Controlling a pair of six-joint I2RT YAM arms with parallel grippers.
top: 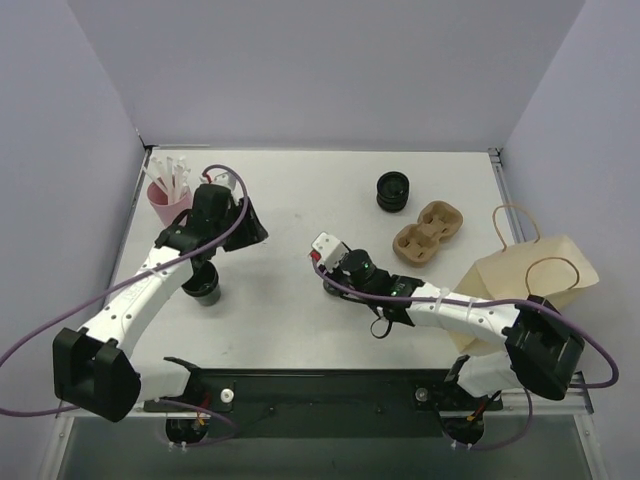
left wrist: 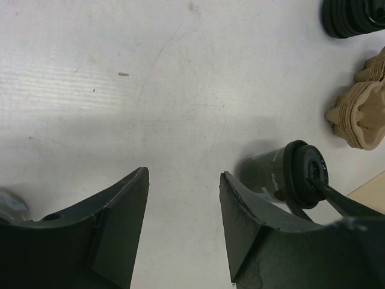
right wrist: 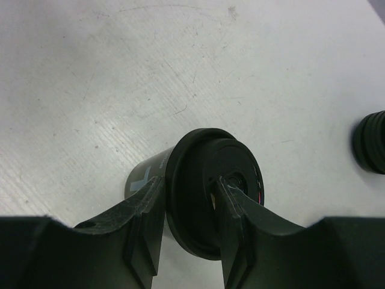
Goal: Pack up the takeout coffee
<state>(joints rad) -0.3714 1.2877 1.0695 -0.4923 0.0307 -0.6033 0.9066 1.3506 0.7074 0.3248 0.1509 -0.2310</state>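
My right gripper [right wrist: 188, 182] is clamped on the takeout coffee [right wrist: 198, 153]. In the right wrist view the black lid faces me almost square on. One finger [right wrist: 144, 205] presses against the outside of the cup just under the lid's edge. The other finger [right wrist: 231, 198] lies across the top face of the lid, reaching about to its centre, so the rim is pinched between the two. The cup's body runs away down and to the left of the lid, with a pale cross mark on its wall.

From the left wrist view I see the same cup tipped well over. Its lid points towards my right arm and a thin finger crosses the lid face. I cannot tell whether its body touches the table [top: 300, 200].

In the overhead view the cup is mostly hidden under my right wrist. It sits near the middle of the table, on the near side of the brown pulp cup carrier [top: 430, 232]. It is well apart from the brown paper bag [top: 540, 275] at the right edge.

My left gripper [left wrist: 183, 174] has its fingers spread wide with only bare table between them. It sits beside the pink cup of white sticks [top: 168, 200]. The stack of black rings [top: 393, 190] stands just beyond the carrier.
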